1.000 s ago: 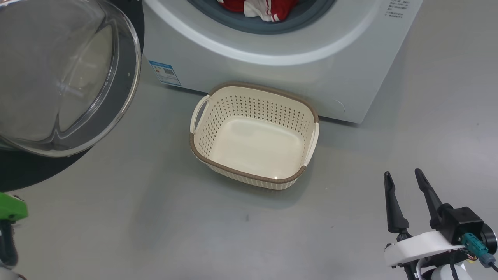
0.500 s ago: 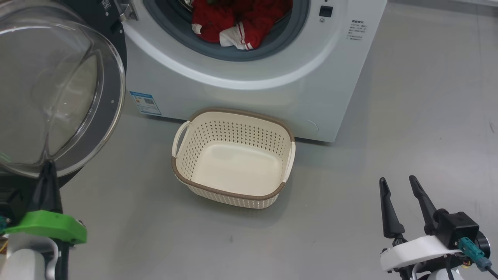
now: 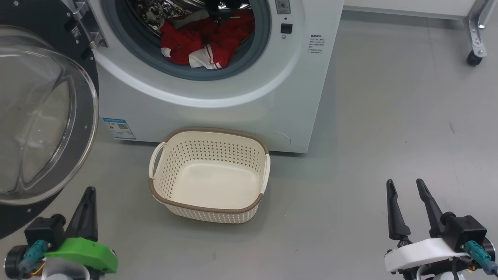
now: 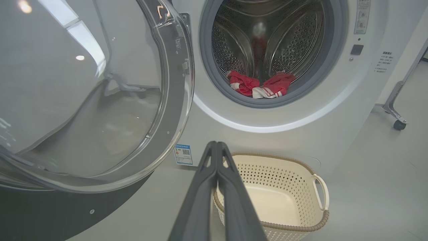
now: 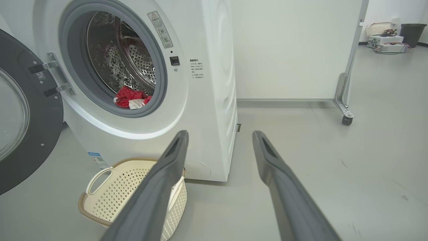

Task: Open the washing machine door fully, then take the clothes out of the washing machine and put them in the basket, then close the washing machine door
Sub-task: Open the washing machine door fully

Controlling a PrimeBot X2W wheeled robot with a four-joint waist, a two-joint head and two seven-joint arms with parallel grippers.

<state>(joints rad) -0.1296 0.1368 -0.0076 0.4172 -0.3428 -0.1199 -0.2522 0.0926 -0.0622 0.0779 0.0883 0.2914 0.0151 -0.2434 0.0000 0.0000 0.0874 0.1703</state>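
The white washing machine (image 3: pixel 249 101) stands ahead with its door (image 3: pixel 39 116) swung wide to the left, the clear glass bowl bulging toward me. Red and white clothes (image 3: pixel 202 44) lie in the steel drum, also seen as clothes (image 4: pixel 260 87) and clothes (image 5: pixel 131 98). The cream basket (image 3: pixel 210 138) sits empty on the floor before the machine. My left gripper (image 3: pixel 90 190) is shut and empty at the lower left, below the door; its fingers (image 4: pixel 217 167) press together. My right gripper (image 3: pixel 404 184) stands open and empty at the lower right, away from the basket.
Grey floor (image 3: pixel 389 128) lies all around. A wheeled frame leg with a caster (image 3: pixel 474 58) stands at the far right, beside a white panel. A blue sticker (image 3: pixel 118 128) marks the machine's lower left corner. Boxes and a dark bin (image 5: pixel 409 33) sit far off.
The head camera has tilted up: the drum and clothes now show more fully. My left gripper has come into view at the lower left, clear of the door. The right gripper stays open.
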